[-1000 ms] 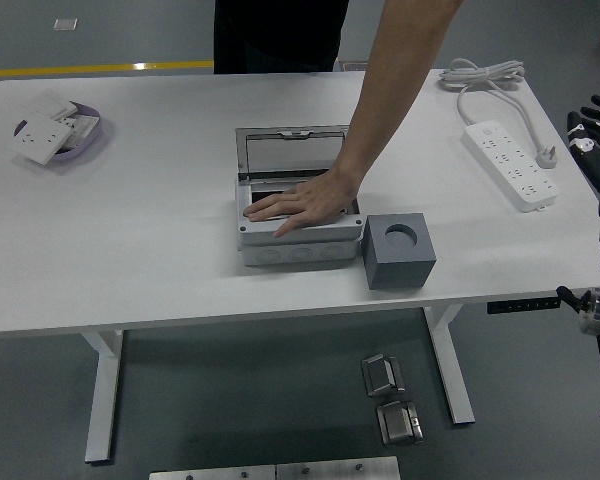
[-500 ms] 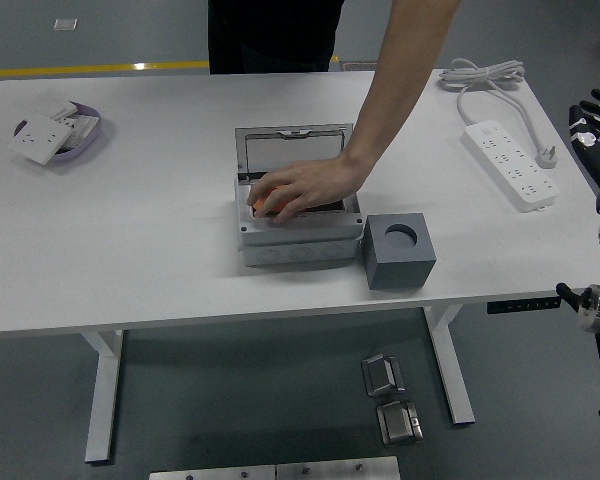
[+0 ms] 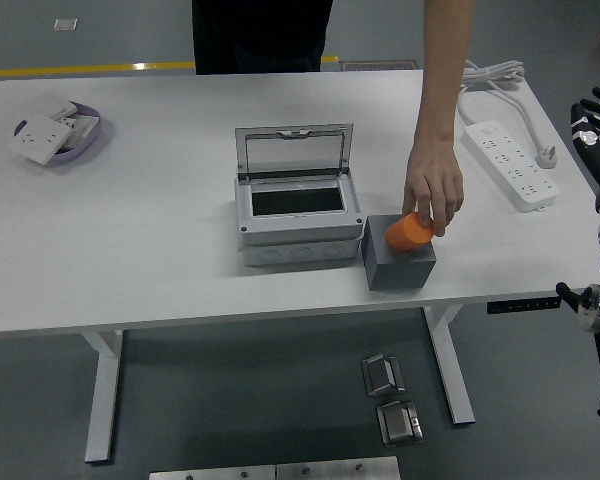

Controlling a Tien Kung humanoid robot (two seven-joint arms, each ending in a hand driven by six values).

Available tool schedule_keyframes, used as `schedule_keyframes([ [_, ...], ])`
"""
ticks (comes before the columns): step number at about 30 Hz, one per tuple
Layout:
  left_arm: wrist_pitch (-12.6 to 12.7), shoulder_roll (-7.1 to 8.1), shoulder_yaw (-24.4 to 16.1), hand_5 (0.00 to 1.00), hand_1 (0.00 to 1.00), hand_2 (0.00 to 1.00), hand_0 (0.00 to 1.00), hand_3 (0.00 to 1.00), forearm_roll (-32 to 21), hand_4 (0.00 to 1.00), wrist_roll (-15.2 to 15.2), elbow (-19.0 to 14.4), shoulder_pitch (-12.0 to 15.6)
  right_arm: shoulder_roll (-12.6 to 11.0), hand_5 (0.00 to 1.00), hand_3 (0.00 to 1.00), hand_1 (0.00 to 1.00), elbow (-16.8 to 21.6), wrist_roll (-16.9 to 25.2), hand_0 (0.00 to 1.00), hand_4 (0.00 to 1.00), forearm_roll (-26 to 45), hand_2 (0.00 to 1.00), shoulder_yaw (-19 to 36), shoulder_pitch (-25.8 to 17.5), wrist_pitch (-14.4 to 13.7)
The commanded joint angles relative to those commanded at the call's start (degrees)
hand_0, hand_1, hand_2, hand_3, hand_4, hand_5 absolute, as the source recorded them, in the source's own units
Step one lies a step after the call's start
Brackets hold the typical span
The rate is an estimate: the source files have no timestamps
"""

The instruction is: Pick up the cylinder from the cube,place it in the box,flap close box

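Note:
A person's hand (image 3: 435, 190) reaches in from the far side and holds an orange cylinder (image 3: 409, 232), tilted, over the top of the dark grey cube (image 3: 399, 262). Left of the cube stands the grey box (image 3: 298, 220) with its clear flap lid (image 3: 293, 152) raised and its dark inside showing. My right hand (image 3: 597, 135) hangs at the picture's right edge, fingers spread, holding nothing, well clear of the cube. My left arm is out of view.
A white power strip (image 3: 512, 163) with its coiled cable lies at the back right. At the far left sits a purple dish (image 3: 58, 133) with white socket plates. Metal parts lie on the floor under the table.
The person's hand has taken the orange cylinder out of the box and carried it right, onto the cube. My right hand has stayed put.

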Motion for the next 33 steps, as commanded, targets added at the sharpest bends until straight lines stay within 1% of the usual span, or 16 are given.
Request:
schedule_keyframes([
  [9, 0.02, -0.09, 0.1, 0.297, 0.618, 0.6, 0.595, 0.611, -0.13, 0.674, 0.05, 0.0, 0.08, 0.15, 0.303, 0.678, 0.677, -0.15, 0.18, 0.755, 0.705, 0.06, 0.675, 0.01, -0.15, -0.01],
  [15, 0.09, -0.11, 0.06, 0.296, 0.618, 0.599, 0.595, 0.611, -0.06, 0.673, 0.12, 0.0, 0.16, 0.97, 0.296, 0.678, 0.677, -0.58, 3.44, 0.754, 0.705, 1.19, 0.676, -0.76, -0.3, 0.72],
  [17, 0.11, -0.12, 0.05, 0.296, 0.618, 0.599, 0.595, 0.611, -0.02, 0.673, 0.15, 0.0, 0.19, 1.24, 0.296, 0.678, 0.677, -1.05, 4.38, 0.754, 0.705, 0.69, 0.676, -1.66, -0.25, 0.13],
  [22, 0.07, -0.18, 0.25, 0.295, 0.618, 0.599, 0.596, 0.611, -0.09, 0.672, 0.09, 0.0, 0.09, 2.24, 0.282, 0.68, 0.668, -3.58, 6.39, 0.752, 0.715, -1.15, 0.673, -4.71, 0.25, -2.66],
  [26, 0.07, -0.19, 0.33, 0.295, 0.618, 0.599, 0.596, 0.611, -0.12, 0.672, 0.05, 0.0, 0.07, 2.54, 0.282, 0.68, 0.668, -4.84, 6.53, 0.752, 0.715, -1.63, 0.673, -8.16, 0.69, -3.39],
  [27, 0.08, -0.19, 0.32, 0.294, 0.618, 0.6, 0.595, 0.611, -0.11, 0.672, 0.05, 0.0, 0.09, 2.61, 0.107, 0.756, 0.695, -5.07, 6.45, 0.731, 0.786, -1.71, 0.69, -9.29, 0.83, -3.51],
  [32, 0.11, -0.23, 0.32, 0.294, 0.618, 0.6, 0.595, 0.611, -0.09, 0.672, 0.09, 0.0, 0.09, 3.19, 0.107, 0.756, 0.695, -5.63, 6.3, 0.731, 0.786, -1.54, 0.69, -14.1, 1.58, -3.54],
  [33, 0.11, -0.24, 0.34, 0.295, 0.618, 0.599, 0.595, 0.611, -0.1, 0.672, 0.09, 0.0, 0.07, 3.36, 0.039, 0.789, 0.702, -5.65, 6.23, 0.739, 0.754, -1.58, 0.702, -15.05, 1.79, -3.44],
])
